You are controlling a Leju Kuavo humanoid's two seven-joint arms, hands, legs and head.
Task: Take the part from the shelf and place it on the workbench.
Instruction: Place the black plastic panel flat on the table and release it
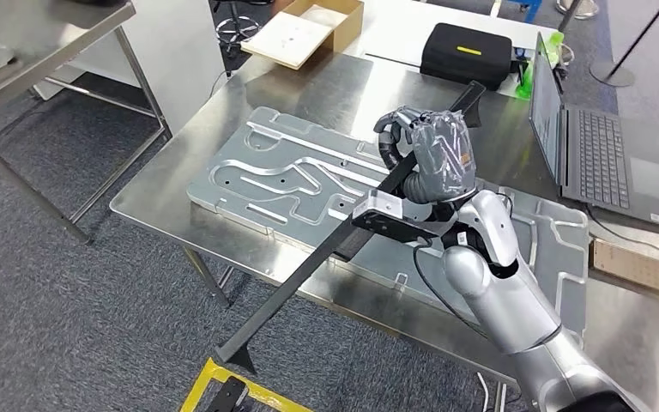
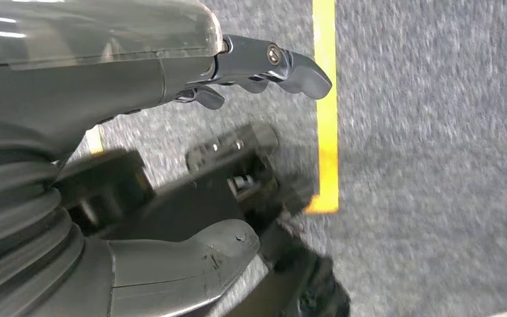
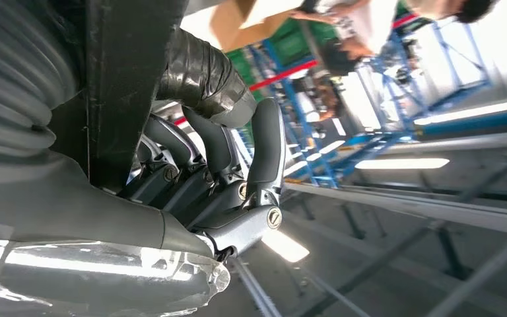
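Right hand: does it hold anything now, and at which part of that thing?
Yes. The right hand grips the long black bar near its upper end, above the workbench; the long lower part hangs free, slanting toward the floor.

A grey laptop (image 1: 605, 146) sits open at the right edge, a black case (image 1: 466, 53) at top centre, beside what looks like an open cardboard box (image 1: 309, 30). Yellow floor tape (image 1: 223, 384) crosses the bottom.
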